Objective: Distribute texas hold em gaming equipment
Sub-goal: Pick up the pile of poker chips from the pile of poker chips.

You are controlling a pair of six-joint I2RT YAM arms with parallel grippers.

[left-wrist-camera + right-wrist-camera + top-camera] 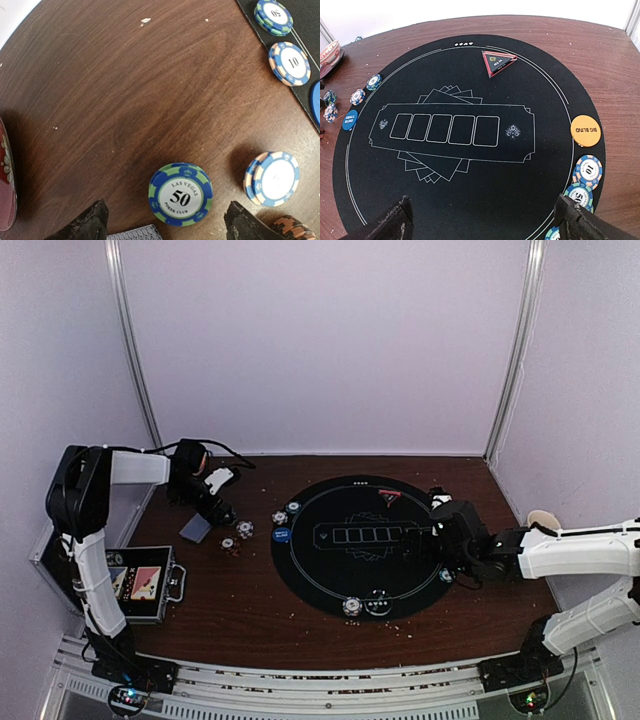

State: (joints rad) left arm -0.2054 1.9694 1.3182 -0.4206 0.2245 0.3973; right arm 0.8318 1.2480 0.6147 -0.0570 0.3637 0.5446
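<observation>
Grey card (131, 233), mostly cut off, seemingly lies within spread left pincer (165, 221).

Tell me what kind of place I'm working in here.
Probably a test booth dressed as a poker table: plain white walls close around a wooden table carrying a round black poker mat and striped chips.

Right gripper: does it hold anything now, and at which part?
Nothing is held: the right gripper hangs open above the black mat, its jaws empty.
</observation>
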